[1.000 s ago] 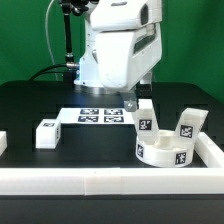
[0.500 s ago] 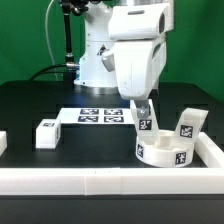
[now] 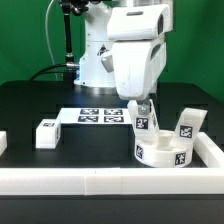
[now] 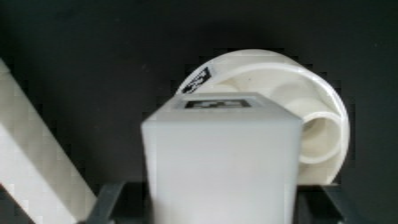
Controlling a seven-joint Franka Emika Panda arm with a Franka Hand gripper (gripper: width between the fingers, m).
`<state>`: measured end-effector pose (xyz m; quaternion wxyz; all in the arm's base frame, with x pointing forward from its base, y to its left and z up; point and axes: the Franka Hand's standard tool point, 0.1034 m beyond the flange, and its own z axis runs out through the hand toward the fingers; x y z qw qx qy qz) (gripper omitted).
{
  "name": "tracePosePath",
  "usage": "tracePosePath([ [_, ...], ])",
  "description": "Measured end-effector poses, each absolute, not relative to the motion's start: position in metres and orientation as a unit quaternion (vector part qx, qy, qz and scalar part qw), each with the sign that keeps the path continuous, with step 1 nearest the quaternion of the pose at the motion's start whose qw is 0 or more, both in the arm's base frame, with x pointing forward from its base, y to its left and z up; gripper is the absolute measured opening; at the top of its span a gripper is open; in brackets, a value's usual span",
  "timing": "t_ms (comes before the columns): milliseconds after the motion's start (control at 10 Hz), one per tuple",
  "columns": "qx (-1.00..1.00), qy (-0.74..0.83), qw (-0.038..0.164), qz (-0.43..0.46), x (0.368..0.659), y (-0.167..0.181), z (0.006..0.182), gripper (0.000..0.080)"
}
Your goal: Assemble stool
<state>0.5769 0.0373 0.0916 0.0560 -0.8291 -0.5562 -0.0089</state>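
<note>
Pincer (image 3: 142, 103) of the Panda arm straddles the top of an upright leg (image 3: 144, 121) that stands in the seat (image 3: 162, 152), at its left side in the exterior view. In the wrist view one dark finger (image 4: 118, 203) lies close against the side of that leg, with the seat's round rim and a socket just behind. Whether the jaws are truly pinching the leg or only bracketing it cannot be told.

A second ago the arm stood farther from the seat toward the exterior view's left, its pincer near the corner of the marker board (image 3: 98, 115). Half a second ago it was already over the leg, and its place has hardly changed since. The seat and its legs have turned slightly: a second leg (image 3: 188, 122) stands tilted in the seat, at its right side in the exterior view, and a third leg (image 3: 45, 133) lies well apart from the seat toward the exterior view's left.
</note>
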Motion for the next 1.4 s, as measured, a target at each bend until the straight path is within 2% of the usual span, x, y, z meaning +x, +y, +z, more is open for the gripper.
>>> tracePosePath([
  [200,-0.84,-0.54,0.057,-0.008,0.5769,0.0372,0.0916,0.0334],
  [800,-0.964,-0.26,0.043,-0.022,0.5765,0.0356,0.0911,0.0335],
  [1400,-0.998,0.033,0.05,-0.032,0.5768,0.0415,0.0909,0.0337],
])
